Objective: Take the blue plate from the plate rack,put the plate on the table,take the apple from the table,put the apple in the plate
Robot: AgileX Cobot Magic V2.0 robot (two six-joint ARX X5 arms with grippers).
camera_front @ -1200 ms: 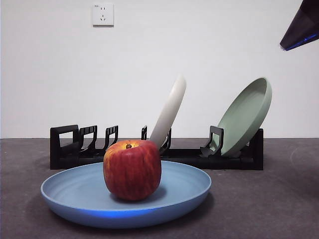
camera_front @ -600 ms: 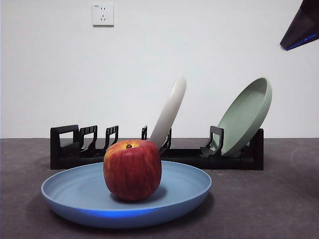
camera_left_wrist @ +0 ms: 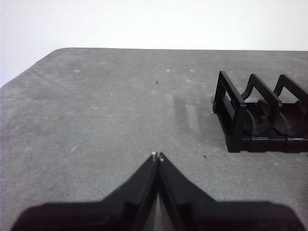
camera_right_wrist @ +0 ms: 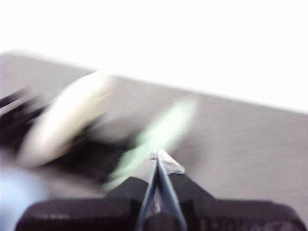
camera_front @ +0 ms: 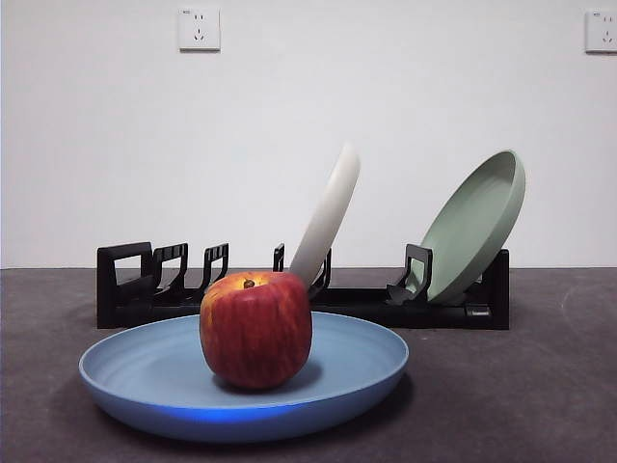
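Note:
The red apple (camera_front: 255, 328) stands upright in the middle of the blue plate (camera_front: 135, 371), which lies flat on the dark grey table (camera_front: 521, 395) in the front view. The black plate rack (camera_front: 145, 287) stands behind them; its handle end also shows in the left wrist view (camera_left_wrist: 260, 120). My left gripper (camera_left_wrist: 157, 156) is shut and empty, low over bare table beside the rack's end. My right gripper (camera_right_wrist: 158, 154) is shut and empty; its view is motion-blurred. Neither gripper shows in the front view.
A cream-white plate (camera_front: 328, 214) and a sage-green plate (camera_front: 477, 224) lean in the rack; both show blurred in the right wrist view, the cream-white plate (camera_right_wrist: 67, 118) and the green plate (camera_right_wrist: 159, 130). Wall sockets (camera_front: 199, 28) are on the white wall behind.
The black arm tip at the top right corner of the front view has gone out of sight. The apple, plate and rack have not moved.

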